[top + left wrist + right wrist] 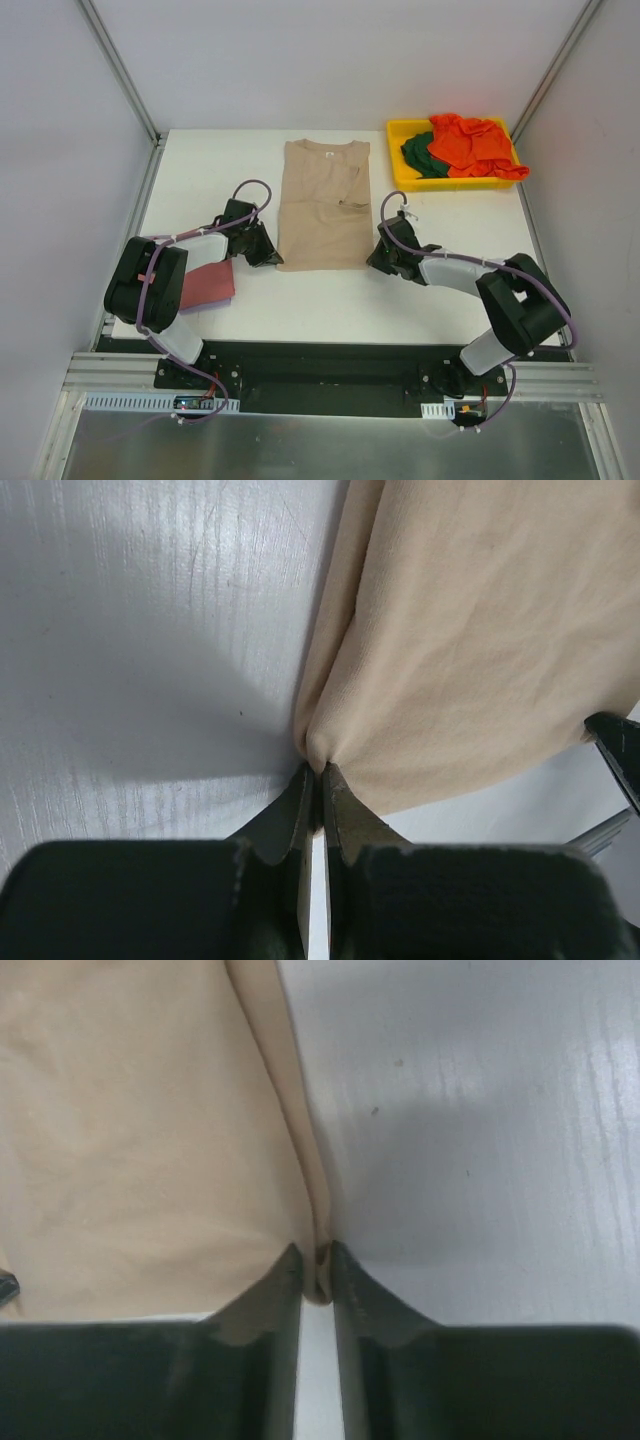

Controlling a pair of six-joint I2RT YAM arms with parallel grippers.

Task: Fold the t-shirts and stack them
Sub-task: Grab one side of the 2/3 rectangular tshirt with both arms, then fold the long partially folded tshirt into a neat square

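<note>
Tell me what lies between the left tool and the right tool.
The tan t-shirt: its bottom hem spans from left tool to right tool, each pinching a corner, shown in the top view.

no legible text, labels, brand marks, numbers or signs anywhere in the top or either wrist view.

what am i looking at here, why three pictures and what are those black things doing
Two robot arms are bolted to the near edge of a white table. The wide picture looks down from above; the two close-ups come from cameras on each wrist. A tan t-shirt lies flat in the middle. The left gripper and right gripper each pinch one bottom corner of it. A folded dusty-red t-shirt lies at the left; a yellow bin holds orange-red cloth and dark green cloth.
</note>
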